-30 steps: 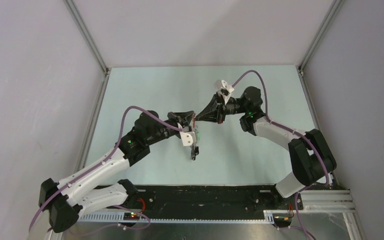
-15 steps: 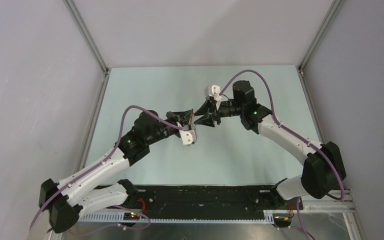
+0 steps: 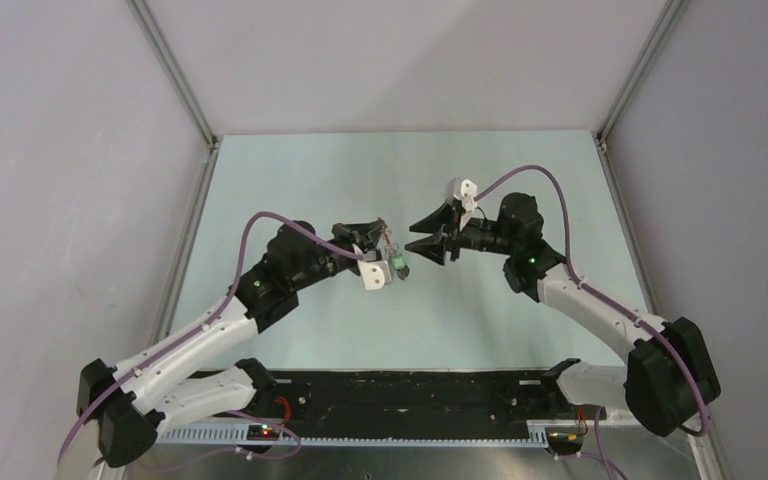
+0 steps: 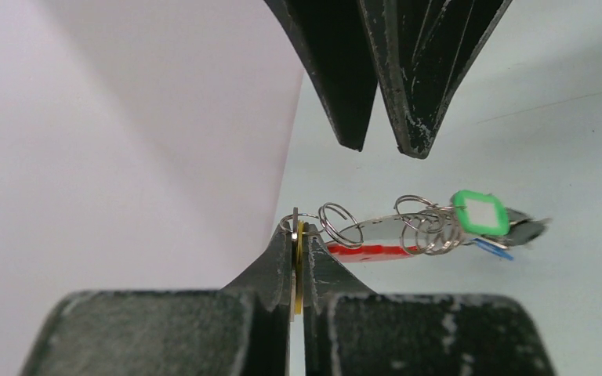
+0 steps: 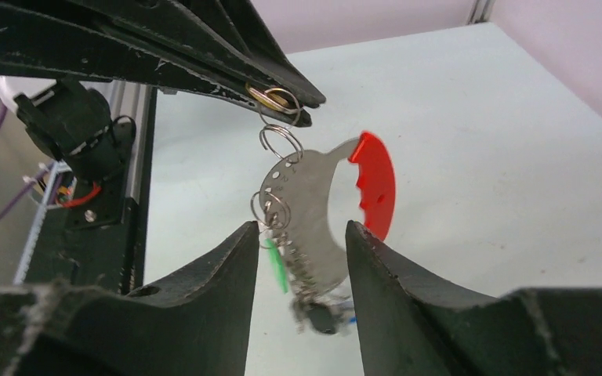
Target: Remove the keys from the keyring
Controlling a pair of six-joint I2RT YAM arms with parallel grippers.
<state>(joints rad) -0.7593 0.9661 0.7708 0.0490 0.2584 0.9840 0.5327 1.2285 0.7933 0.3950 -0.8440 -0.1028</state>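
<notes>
My left jaws clamp a small ring (image 5: 276,98), the keyring (image 5: 302,204) hanging lengthwise below it, keys (image 5: 317,313) lowest, just ahead of my parted right jaws.

No lettering, label, brand, number or sign is being shown legibly in any of the three views. The small silver key with a green plastic head (image 4: 480,213) is being seen with a plain white panel. The curved red plastic and silver metal keyring (image 5: 298,204) is being shown with a row of holes only.
</notes>
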